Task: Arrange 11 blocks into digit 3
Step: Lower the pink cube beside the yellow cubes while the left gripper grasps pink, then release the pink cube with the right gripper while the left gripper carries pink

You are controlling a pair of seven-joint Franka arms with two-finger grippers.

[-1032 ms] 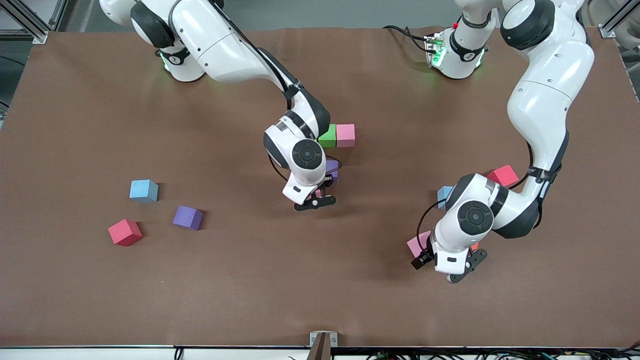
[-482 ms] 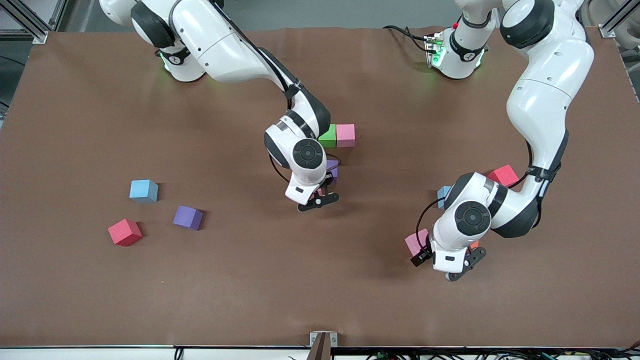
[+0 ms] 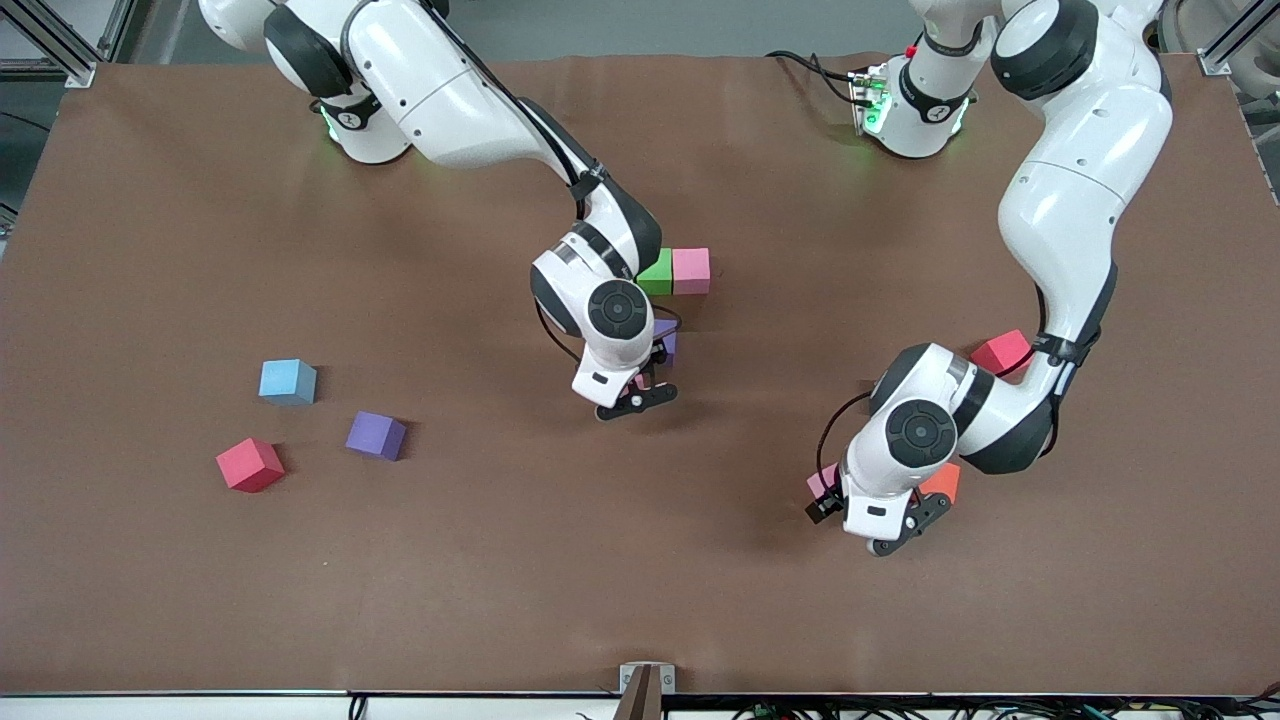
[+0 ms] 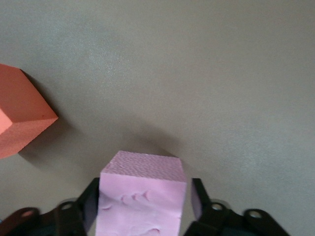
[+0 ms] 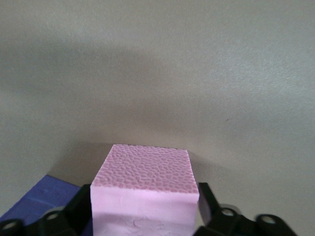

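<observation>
My right gripper is low at the table's middle, open around a pink block that sits beside a purple block. A green block and a pink one touch each other farther from the front camera; the arm hides the rest of the figure. My left gripper is down over another pink block, which sits between its fingers with narrow gaps on both sides. An orange block lies just beside it.
A light blue block, a purple block and a red cube lie loose toward the right arm's end. Another red cube sits by the left arm's forearm.
The left gripper slid toward the right arm's end, onto the pink block, and its fingers narrowed; the orange block came into view. The right arm barely moved.
</observation>
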